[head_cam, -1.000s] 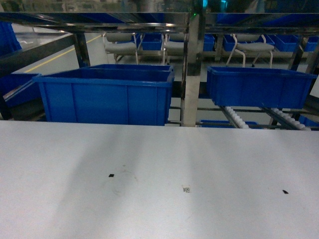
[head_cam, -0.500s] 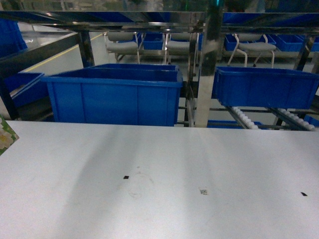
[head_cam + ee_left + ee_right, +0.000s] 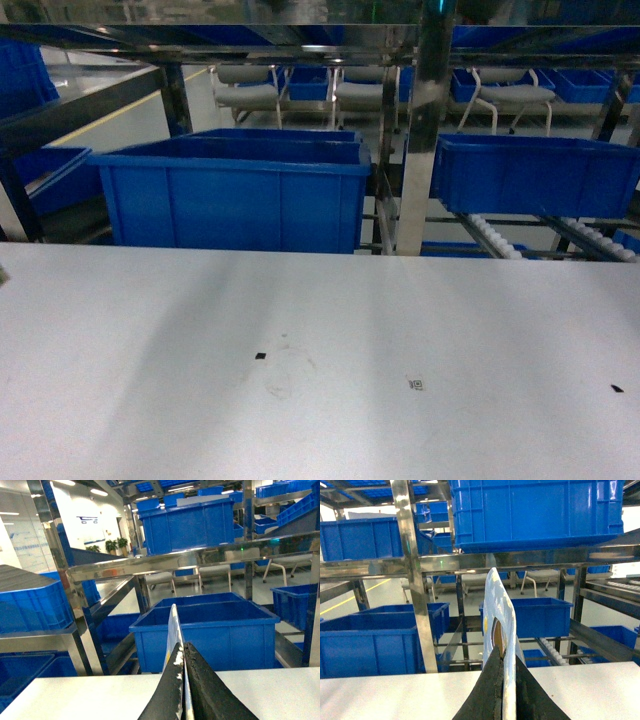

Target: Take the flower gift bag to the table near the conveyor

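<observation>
Pinching the thin, glossy edge of the flower gift bag (image 3: 501, 630) from both sides, we hold it upright above the near edge of the large white rectangular table (image 3: 320, 360). Our left gripper (image 3: 183, 667) and right gripper (image 3: 504, 677) each clamp black jaws on that edge. Past the table's far edge stands the stainless-steel roller conveyor (image 3: 420, 140), carrying big blue plastic bins (image 3: 235, 195).

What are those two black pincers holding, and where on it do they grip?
Each is shut on a thin flat sheet seen edge-on, probably the gift bag: the left gripper pinches a white edge, the right gripper a pale looped part, both near the lower end.
</observation>
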